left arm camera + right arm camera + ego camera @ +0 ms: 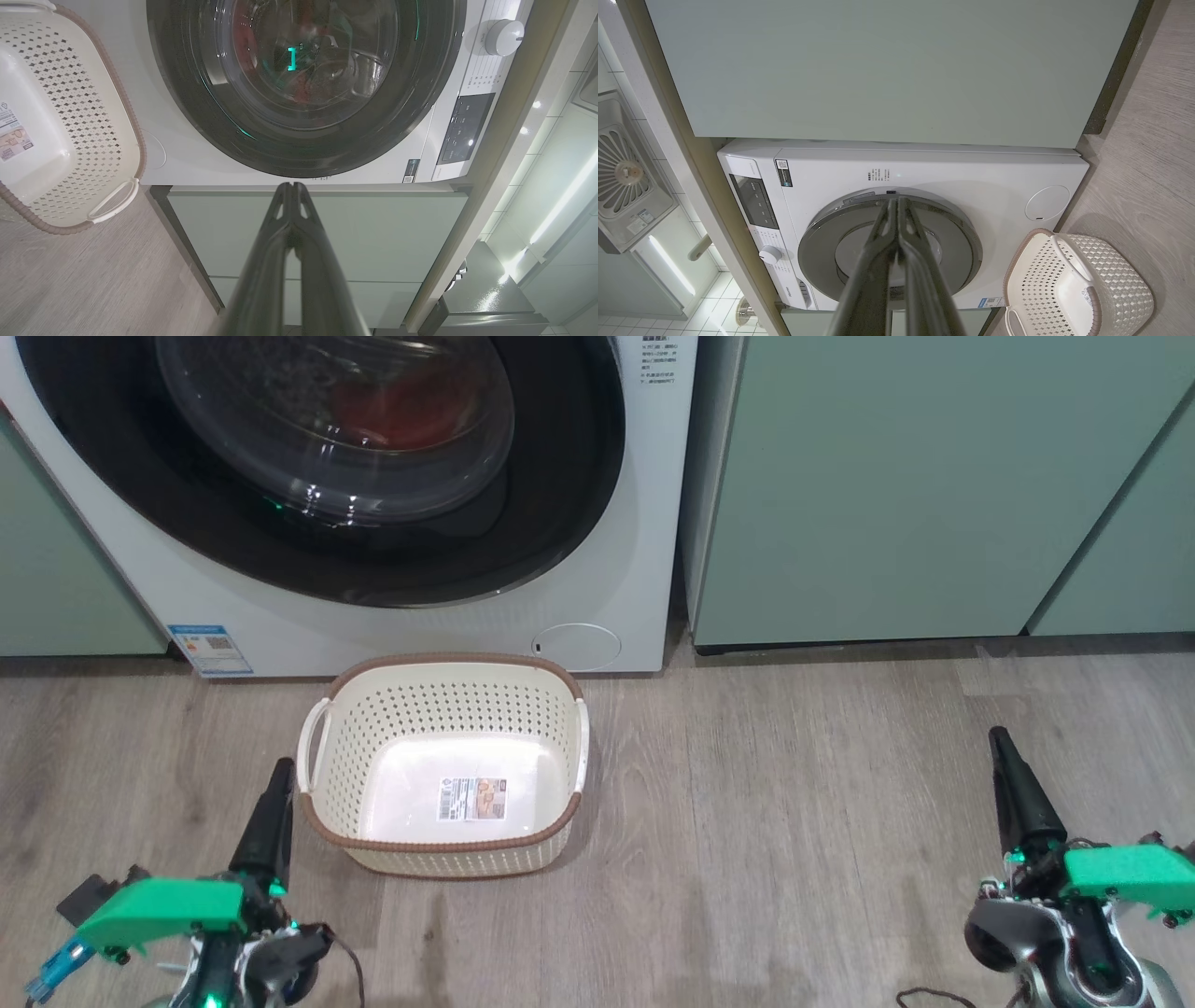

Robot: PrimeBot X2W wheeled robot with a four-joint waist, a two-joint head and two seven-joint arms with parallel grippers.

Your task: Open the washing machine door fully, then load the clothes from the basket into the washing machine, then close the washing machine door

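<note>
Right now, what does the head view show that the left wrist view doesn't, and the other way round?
Head view, not the left wrist view: the right gripper, shut, and the blue sticker low on the washing machine. Left wrist view, not the head view: the control knob and dark control panel. Both: the washing machine door closed with the red clothes behind its glass, the empty basket, and the shut left gripper.
</note>
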